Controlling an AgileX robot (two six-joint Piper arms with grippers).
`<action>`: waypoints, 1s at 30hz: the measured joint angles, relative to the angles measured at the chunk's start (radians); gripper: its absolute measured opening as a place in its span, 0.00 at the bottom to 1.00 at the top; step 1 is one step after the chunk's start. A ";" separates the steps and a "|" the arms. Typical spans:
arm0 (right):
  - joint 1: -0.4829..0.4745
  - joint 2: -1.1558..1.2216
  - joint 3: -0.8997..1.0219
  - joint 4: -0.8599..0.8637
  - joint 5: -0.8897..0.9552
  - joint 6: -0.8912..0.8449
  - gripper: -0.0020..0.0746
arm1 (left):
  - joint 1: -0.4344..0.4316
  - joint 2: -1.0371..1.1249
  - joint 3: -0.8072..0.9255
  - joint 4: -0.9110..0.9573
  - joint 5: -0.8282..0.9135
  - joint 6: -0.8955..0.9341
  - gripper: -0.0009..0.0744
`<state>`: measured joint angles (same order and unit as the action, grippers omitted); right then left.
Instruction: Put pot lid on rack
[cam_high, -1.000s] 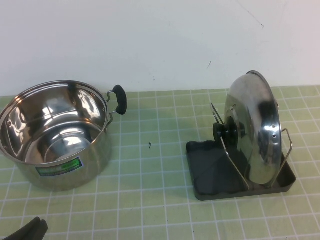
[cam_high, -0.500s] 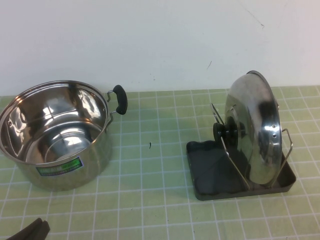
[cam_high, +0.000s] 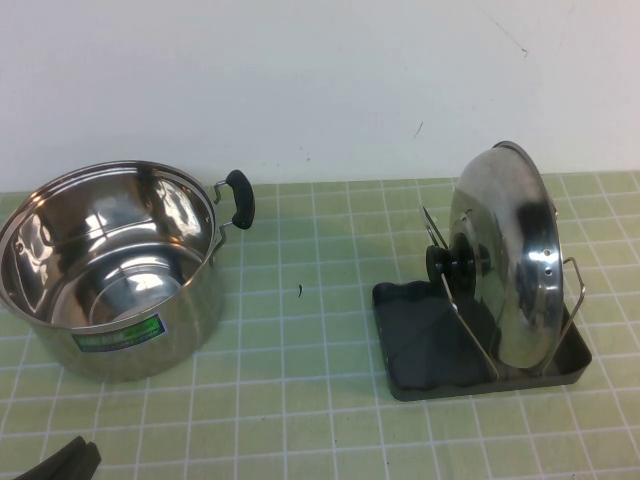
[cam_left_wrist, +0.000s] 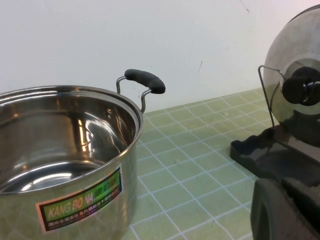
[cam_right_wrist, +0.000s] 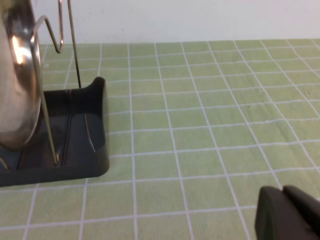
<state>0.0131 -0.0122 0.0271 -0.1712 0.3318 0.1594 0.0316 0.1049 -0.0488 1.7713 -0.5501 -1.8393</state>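
While the large round domed stainless steel pot lid (cam_high: 510, 262) stands on edge in the small dark grey rectangular rack (cam_high: 420, 340), both arms sit low at the near edge of the worktop (cam_high: 310, 350), well apart from it. The lid leans between the rack's thin upright metal wire loops (cam_high: 470, 325), its rim down in the tray and its black round knob (cam_high: 447, 264) facing the robot's left, toward the pot. The rack lies on the right half of the green tiled worktop, close to the white back wall (cam_high: 300, 80).

On the left half stands a big shiny steel pot (cam_high: 110, 270) with a green label (cam_high: 118, 335) on its side and a black-gripped wire handle (cam_high: 238, 198) pointing toward the rack; pot and rack are well apart.

Only a dark tip of the left pincer (cam_high: 68, 462) shows at the bottom left corner of the high view, just in front of the pot; it is closed and empty. The right pincer (cam_right_wrist: 290, 212) appears only in its own wrist view as a dark block low over the tiles, beside the rack's end but not touching it; it is closed and empty too.
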 joint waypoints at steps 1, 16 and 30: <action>0.000 0.000 0.000 -0.002 -0.001 0.002 0.02 | 0.000 0.000 0.000 0.000 -0.002 0.000 0.01; 0.023 -0.002 0.000 0.013 -0.001 0.004 0.02 | 0.000 0.000 0.000 0.000 -0.042 -0.002 0.01; 0.023 -0.002 0.000 0.014 -0.001 0.004 0.02 | 0.000 0.000 0.000 0.000 -0.044 0.001 0.01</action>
<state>0.0365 -0.0138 0.0271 -0.1577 0.3313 0.1633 0.0316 0.1049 -0.0488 1.7713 -0.5940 -1.8378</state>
